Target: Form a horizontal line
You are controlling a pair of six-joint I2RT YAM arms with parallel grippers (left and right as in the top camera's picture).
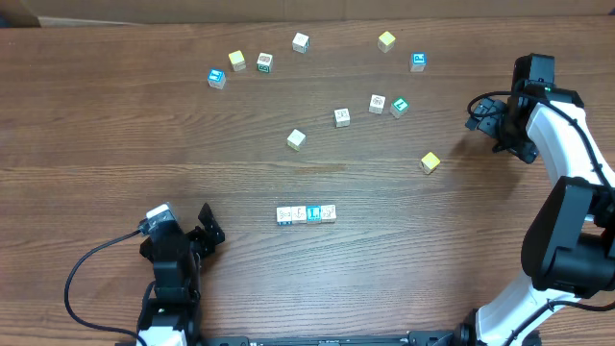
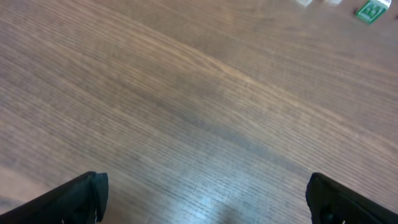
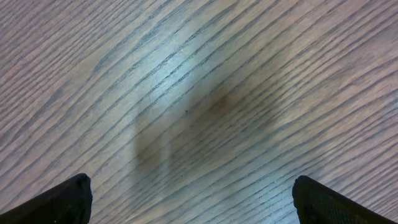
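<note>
A horizontal line [image 1: 307,213] of small touching letter cubes lies near the table's front middle, one face bright blue. My left gripper [image 1: 205,234] stands open at the front left, well left of the row, with nothing between its fingers. In the left wrist view the left gripper [image 2: 202,199] shows only bare wood between its wide black fingers [image 2: 81,199]. My right gripper [image 1: 485,113] is open at the far right edge, far from the row. The right gripper [image 3: 193,202] likewise frames bare wood in its wrist view.
Loose cubes are scattered across the back half: a blue one [image 1: 216,78], yellow ones [image 1: 236,61] [image 1: 386,40] [image 1: 430,162], a green-marked one [image 1: 399,107] and several pale ones such as [image 1: 296,139]. A green cube [image 2: 372,11] shows at the top right of the left wrist view.
</note>
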